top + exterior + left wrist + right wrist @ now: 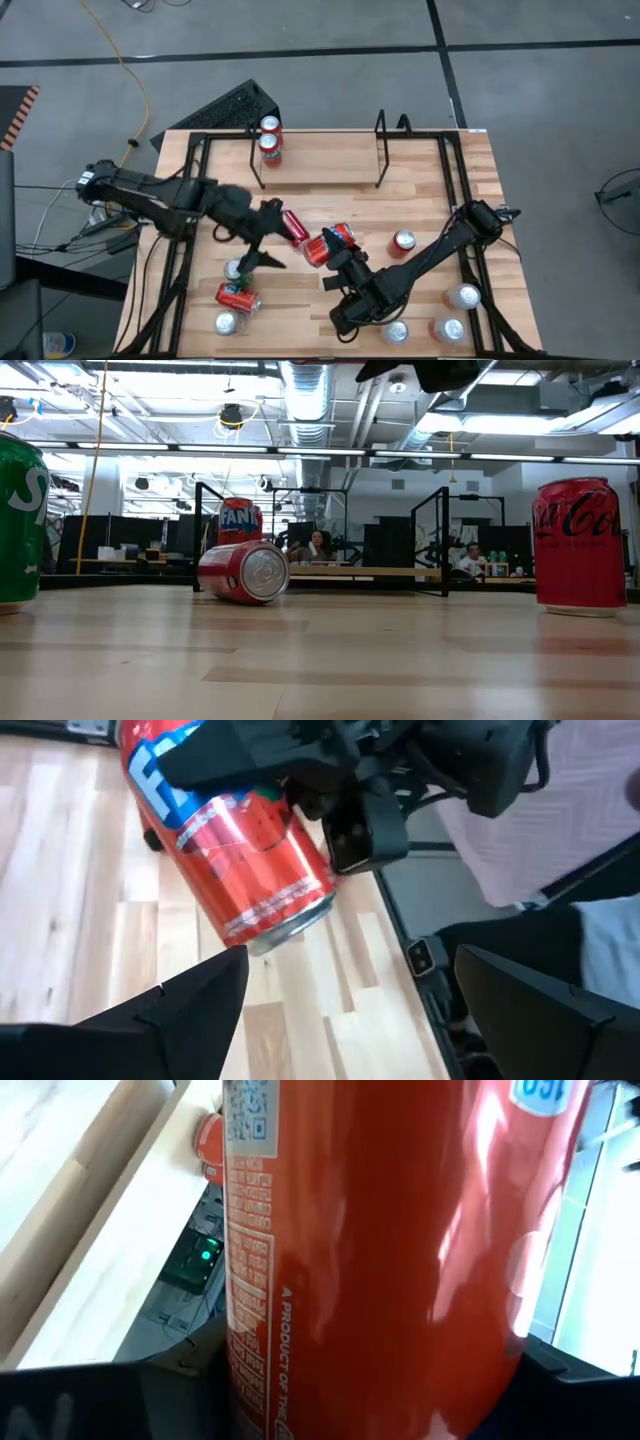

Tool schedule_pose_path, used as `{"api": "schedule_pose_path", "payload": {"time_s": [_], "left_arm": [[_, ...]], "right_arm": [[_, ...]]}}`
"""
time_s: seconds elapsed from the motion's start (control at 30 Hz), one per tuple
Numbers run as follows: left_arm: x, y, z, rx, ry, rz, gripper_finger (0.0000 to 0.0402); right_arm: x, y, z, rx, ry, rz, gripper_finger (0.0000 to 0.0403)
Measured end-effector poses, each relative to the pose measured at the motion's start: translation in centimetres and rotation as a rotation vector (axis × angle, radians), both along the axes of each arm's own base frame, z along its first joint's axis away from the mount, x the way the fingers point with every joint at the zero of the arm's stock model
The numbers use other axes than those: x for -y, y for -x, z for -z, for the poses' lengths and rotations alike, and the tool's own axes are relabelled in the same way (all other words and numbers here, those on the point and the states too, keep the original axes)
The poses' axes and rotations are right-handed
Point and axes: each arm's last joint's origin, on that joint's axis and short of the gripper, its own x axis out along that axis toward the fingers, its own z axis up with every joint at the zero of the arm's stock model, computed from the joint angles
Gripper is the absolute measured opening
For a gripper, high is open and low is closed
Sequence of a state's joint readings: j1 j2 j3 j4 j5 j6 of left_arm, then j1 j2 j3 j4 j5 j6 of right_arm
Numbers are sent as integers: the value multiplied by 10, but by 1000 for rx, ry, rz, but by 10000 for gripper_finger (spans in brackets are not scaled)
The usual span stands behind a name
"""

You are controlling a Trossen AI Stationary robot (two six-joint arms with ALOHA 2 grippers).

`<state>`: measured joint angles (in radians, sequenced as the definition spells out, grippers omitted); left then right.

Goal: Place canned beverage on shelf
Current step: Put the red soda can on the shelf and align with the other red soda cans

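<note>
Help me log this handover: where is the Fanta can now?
In the high view, the Fanta can sits mid-table in the right gripper, beside the left gripper.

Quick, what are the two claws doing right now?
Left claw: open, empty.
Right claw: closed on the orange Fanta can.

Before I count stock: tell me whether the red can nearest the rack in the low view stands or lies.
Lying on its side: the red can shows its round silver end, body resting along the wooden table.

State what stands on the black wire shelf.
Two upright red cans stand at the shelf's left end. In the low view the front can hides the one behind it.
</note>
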<state>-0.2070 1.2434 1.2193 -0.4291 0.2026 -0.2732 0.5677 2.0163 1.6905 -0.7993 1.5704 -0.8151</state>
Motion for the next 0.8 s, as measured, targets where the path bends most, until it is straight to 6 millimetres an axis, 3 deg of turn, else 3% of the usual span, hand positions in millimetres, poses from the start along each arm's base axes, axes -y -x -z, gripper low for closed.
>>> {"api": "schedule_pose_path", "payload": {"time_s": [0.1, 0.23, 0.4, 0.67, 0.8], "left_arm": [[-17, -5, 8, -16, 80, 28, 341], [-37, -10, 33, -75, 251, 33, 341], [-53, -14, 56, -43, 463, 29, 341], [-65, -14, 63, -10, 499, -13, 341], [-64, -20, 59, 27, 559, 68, 341]], "right_arm": [[0, 0, 0, -5, 3, 1, 279], [0, 0, 0, -2, 1, -1, 280], [-1, 0, 0, 0, 0, -2, 281], [1, -8, -3, 42, -29, 10, 281], [1, -14, -5, 26, -64, -9, 281]]}}
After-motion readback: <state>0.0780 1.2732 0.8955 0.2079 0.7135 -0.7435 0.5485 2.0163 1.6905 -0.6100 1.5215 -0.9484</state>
